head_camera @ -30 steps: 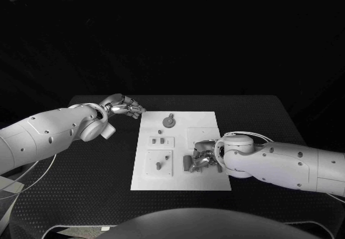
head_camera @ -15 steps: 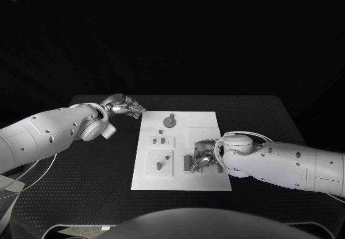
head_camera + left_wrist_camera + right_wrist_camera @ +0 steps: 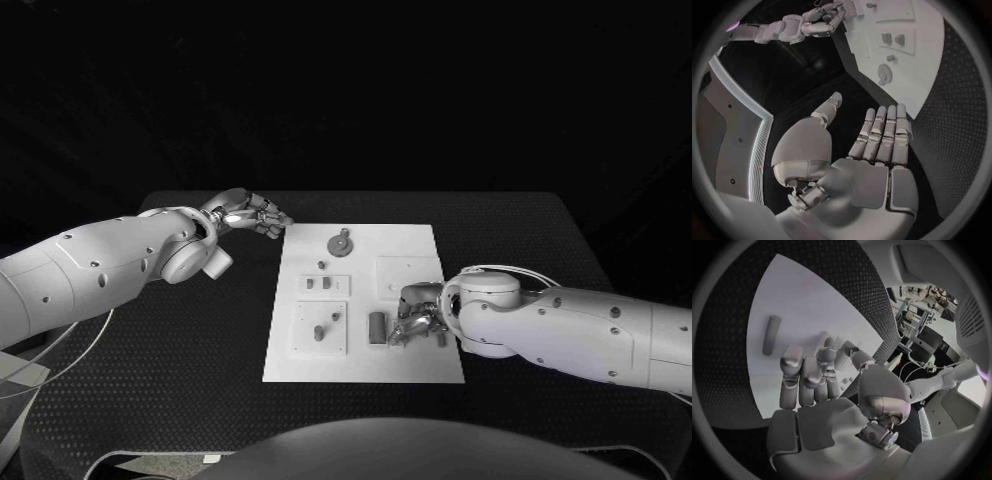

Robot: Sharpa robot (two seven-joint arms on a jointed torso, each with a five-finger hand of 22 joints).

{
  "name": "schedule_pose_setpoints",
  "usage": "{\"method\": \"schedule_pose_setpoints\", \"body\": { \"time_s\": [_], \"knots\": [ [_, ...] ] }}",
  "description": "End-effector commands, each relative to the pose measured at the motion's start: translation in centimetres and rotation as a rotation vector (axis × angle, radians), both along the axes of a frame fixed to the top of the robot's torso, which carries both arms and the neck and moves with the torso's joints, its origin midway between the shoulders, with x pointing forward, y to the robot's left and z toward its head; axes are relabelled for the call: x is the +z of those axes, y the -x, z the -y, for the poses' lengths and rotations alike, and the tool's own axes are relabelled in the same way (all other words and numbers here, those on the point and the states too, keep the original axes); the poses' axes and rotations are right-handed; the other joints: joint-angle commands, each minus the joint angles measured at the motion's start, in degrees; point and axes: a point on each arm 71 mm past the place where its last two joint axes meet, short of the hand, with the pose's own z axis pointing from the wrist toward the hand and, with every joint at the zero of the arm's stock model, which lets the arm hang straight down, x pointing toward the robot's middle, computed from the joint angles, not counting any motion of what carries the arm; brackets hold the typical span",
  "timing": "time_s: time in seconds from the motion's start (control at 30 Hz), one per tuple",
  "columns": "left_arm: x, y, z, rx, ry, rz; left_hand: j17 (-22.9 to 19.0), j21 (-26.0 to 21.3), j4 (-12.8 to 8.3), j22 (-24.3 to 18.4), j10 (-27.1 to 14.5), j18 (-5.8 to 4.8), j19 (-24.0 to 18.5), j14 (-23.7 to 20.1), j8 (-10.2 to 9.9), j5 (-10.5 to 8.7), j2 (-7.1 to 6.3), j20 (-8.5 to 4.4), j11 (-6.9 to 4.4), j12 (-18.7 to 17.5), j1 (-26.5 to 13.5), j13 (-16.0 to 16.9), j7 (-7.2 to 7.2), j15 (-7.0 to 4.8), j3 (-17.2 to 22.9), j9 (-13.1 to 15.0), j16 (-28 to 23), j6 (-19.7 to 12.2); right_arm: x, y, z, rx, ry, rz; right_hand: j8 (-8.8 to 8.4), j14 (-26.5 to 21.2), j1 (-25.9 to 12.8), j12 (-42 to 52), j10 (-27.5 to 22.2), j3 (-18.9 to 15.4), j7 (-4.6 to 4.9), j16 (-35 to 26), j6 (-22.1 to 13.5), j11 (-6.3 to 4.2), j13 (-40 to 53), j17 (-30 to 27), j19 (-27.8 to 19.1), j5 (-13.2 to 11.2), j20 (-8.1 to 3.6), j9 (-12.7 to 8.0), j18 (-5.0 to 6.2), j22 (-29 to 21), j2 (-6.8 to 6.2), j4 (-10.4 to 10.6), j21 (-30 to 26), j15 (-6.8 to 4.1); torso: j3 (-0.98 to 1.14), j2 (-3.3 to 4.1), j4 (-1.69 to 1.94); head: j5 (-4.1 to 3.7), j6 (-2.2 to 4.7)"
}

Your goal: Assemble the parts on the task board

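A small rigid peg (image 3: 376,327) lay flat on the board (image 3: 411,368), just beside the right robot hand (image 3: 418,317), whose fingers were apart and empty. Likely light and slippery; pinch mid-length. The left robot hand (image 3: 248,212) hung spread off-board.

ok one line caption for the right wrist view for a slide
Right robot hand over the white task board, near a loose grey bar.

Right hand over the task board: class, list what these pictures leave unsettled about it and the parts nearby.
- Head view: the right hand covers the task board beneath it, so whether it holds a part cannot be told.
- Right wrist view: its fingers hide whatever lies under them, beside the grey bar.
- Left wrist view: the small parts are too small to identify.
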Motion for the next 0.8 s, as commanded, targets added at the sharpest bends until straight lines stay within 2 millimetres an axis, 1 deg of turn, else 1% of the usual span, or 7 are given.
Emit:
{"method": "schedule_pose_setpoints", "body": {
  "time_s": [0.03, 0.2, 0.37, 0.47, 0.53, 0.67, 0.8],
  "knots": [
    [0.1, 0.0, 0.1, -0.01, 0.011, -0.003, 0.07, 0.29, -0.13, -0.06, -0.06, 0.37, -0.1, -0.32, 0.38, 0.04, -0.11, 0.17, -0.09, -0.15, -0.45, -0.08, 1.36, -0.02, -0.23, -0.01, -0.37, -0.15, 0.4, 0.2, 0.3, -0.011, -0.086, -0.06, 0.1, 0.02, -0.18, -0.32, 0.29, -0.05, 0.07, -0.01, 0.49, -0.01, 0.09, -0.16, -0.08, 0.1, 0.2, -0.01, 1.99, 0.49, -0.88, 0.02, -0.12, 0.04, 0.02, 0.01, -0.02, 0.03, 0.01],
    [0.1, 0.0, 0.0, -0.01, 0.01, -0.006, 0.07, 0.29, -0.17, -0.07, -0.08, 0.37, -0.12, -0.34, 0.37, 0.04, -0.22, 0.17, -0.08, -0.16, -0.46, -0.09, 1.36, -0.02, -0.26, -0.02, -0.38, -0.18, 2.1, -1.2, 2.1, -0.089, -0.143, -0.016, -0.31, -1.07, 0.09, -0.74, -0.23, 0.26, 0.36, -1.2, -0.15, 0.26, -0.05, -2.04, -0.48, 0.1, 0.28, -0.16, 1.99, 0.35, -1.76, -0.13, -0.5, 0.09, 0.03, 0.02, -0.14, -0.26, 0.01],
    [0.0, 0.1, 0.0, -0.019, 0.006, -0.014, 0.08, 0.29, -0.18, -0.08, -0.08, 0.37, -0.12, -0.35, 0.34, 0.03, -0.31, 0.17, -0.07, -0.16, -0.5, -0.11, 1.38, -0.01, -0.29, -0.03, -0.39, -0.24, 3.6, -2.4, 4.2, -0.113, -0.125, 0.026, -0.36, -1.1, 0.1, -0.8, -0.29, 0.36, 0.39, -1.33, -0.21, 0.3, -0.07, -2.15, -0.52, 0.11, 0.3, -0.17, 1.99, 0.3, -1.67, -0.01, -0.6, 0.09, 0.03, 0.03, -0.1, -0.55, 0.01],
    [0.0, 0.1, -0.1, -0.017, 0.0, -0.012, 0.09, 0.29, -0.13, -0.1, -0.09, 0.37, -0.11, -0.35, 0.32, 0.03, -0.41, 0.18, -0.07, -0.16, -0.63, -0.13, 1.4, 0.0, -0.34, -0.05, -0.4, -0.29, 4.3, -3.0, 5.9, -0.15, -0.084, 0.043, -0.37, -1.13, 0.08, -0.81, -0.3, 0.38, 0.41, -1.39, -0.23, 0.31, -0.07, -2.23, -0.53, 0.11, 0.31, -0.18, 1.99, 0.29, -1.61, 0.04, -0.62, 0.09, -0.01, 0.05, -0.16, -0.96, 0.01],
    [0.0, 0.1, -0.1, -0.016, -0.002, -0.011, 0.11, 0.3, -0.09, -0.11, -0.06, 0.38, -0.1, -0.33, 0.32, 0.03, -0.49, 0.18, -0.07, -0.15, -0.73, -0.13, 1.42, 0.0, -0.36, -0.05, -0.39, -0.32, 4.2, -3.2, 7.1, -0.167, 0.009, -0.029, -0.48, -1.26, -0.14, -0.88, -0.34, 0.35, 0.47, -1.59, -0.41, 0.39, -0.11, -2.52, -0.57, 0.09, 0.36, -0.2, 1.99, 0.24, -1.56, 0.25, -0.71, 0.12, -0.03, 0.04, -0.15, -1.23, 0.01],
    [0.0, 0.1, -0.1, -0.016, -0.003, -0.013, 0.15, 0.33, 0.09, -0.12, 0.03, 0.41, -0.04, -0.27, 0.33, 0.03, -0.55, 0.17, -0.12, -0.11, -0.96, -0.14, 1.42, -0.02, -0.36, -0.06, -0.36, -0.33, 3.8, -3.4, 9.1, -0.227, 0.082, -0.135, -1.91, -2.48, -4.29, -1.52, -1.8, 0.02, 1.35, -2.6, -2.81, 1.27, -0.21, -3.21, -1.83, 0.09, 0.84, -0.84, 1.99, -0.07, 0.78, 4.34, -1.73, 0.6, -0.02, -0.01, -0.14, -1.39, 0.01],
    [0.0, 0.1, -0.1, -0.017, -0.003, -0.015, 0.18, 0.34, 0.46, -0.15, 0.07, 0.43, -0.01, -0.23, 0.36, 0.03, -0.57, 0.16, -0.14, -0.1, -1.36, -0.17, 1.4, -0.03, -0.31, -0.06, -0.36, -0.32, 3.6, -3.2, 9.5, -0.221, 0.108, -0.16, -1.98, -2.93, -6.26, -1.22, -2.42, -0.2, 1.43, -2.51, -2.89, 1.29, 0.17, -3.01, -2.47, 0.11, 0.85, -0.91, 1.99, 0.23, 1.27, 5.66, -1.71, 0.7, 0.04, 0.04, -0.14, -1.37, 0.01]
  ]
}}
